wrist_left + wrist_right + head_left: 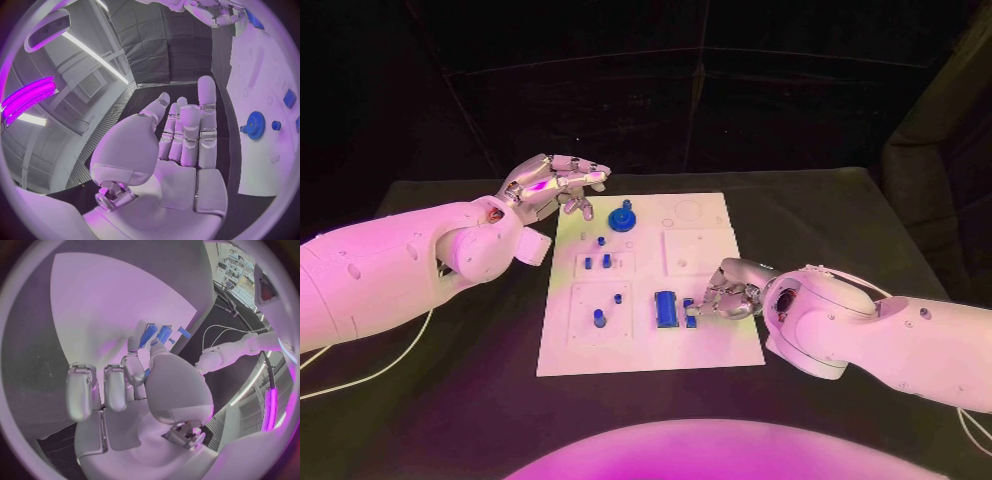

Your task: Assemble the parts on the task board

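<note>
The fingers of the right hand are curled down over the near right part of the task board, their tips just beside a small blue part that lies next to a larger blue block. In the right wrist view the thumb and one finger close toward blue pieces against the white plate, while the other fingers are curled in toward the palm; whether the small part is truly pinched or merely touched I cannot tell. My reading is that the step in hand is picking up or seating this small part near the block. The next move calls for a firm pinch and a straight lift or press, with care not to knock the block beside it (the two lie very close).

The left hand hovers above the far left corner of the board, fingers held out nearly straight and lying close side by side, holding nothing. A blue gear stands on the board just beside it, with a few small blue pegs nearer the middle and another peg in the near left panel. The left arm reaches in over the black desk with its wrist raised; the right forearm lies low, its wrist bent down toward the board.
</note>
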